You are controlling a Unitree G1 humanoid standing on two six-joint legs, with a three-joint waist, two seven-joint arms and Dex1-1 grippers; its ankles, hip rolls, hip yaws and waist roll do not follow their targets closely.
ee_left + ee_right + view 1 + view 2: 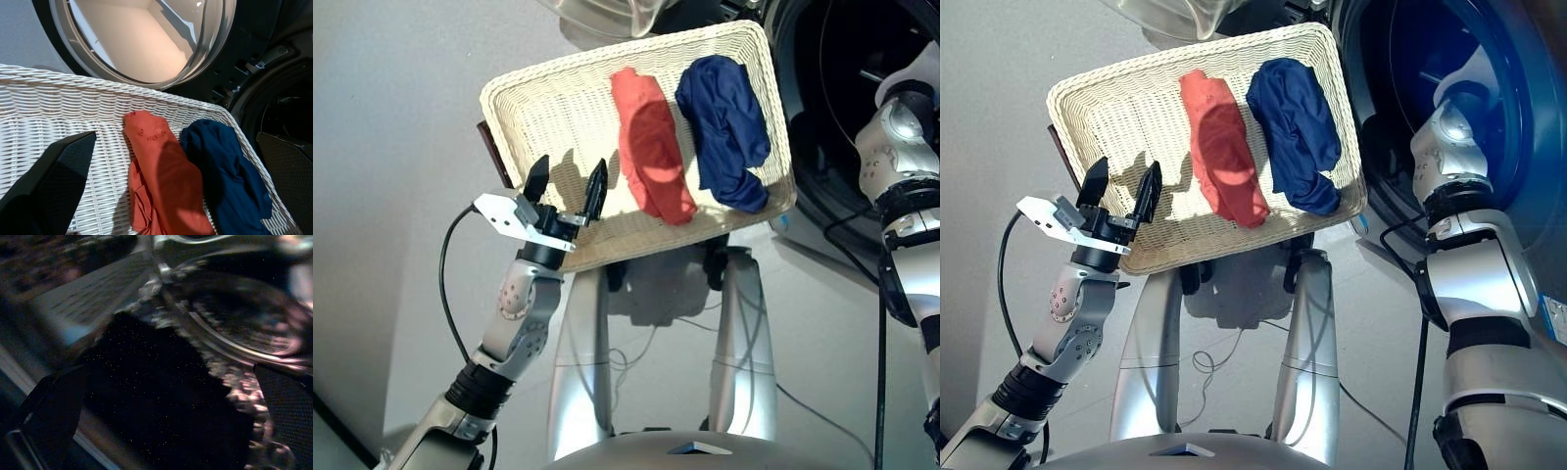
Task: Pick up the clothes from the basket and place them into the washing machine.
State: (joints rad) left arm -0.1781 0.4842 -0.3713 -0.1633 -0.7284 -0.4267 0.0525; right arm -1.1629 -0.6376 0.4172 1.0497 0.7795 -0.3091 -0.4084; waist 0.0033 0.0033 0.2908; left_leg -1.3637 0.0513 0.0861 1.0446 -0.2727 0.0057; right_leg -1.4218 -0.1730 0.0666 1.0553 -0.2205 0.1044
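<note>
Grey flooring is running under the basket (538,103), which is sitting raised on a stand right beside the washing machine (1449,59), probably so each garment is needing only a short carry to the porthole. Two garments are lying in the basket's half nearer the machine: the red one (651,147) in the middle and the navy one (724,127) just beside it, next to the rim closest to the drum. The basket's far half is lying bare, and no black garment is showing in it.

Over that bare half the left gripper (568,186) is hovering, its jaws spread wide, holding nothing and touching nothing; it seems poised to go for the red one.

Reaching into the machine's opening is the right arm (1459,186). Its gripper is not showing in the head views, and in the wrist view a dark mass (161,401) is filling the space between its fingers (49,411), possibly the black garment, so I cannot tell whether those jaws are gripping or slack.
</note>
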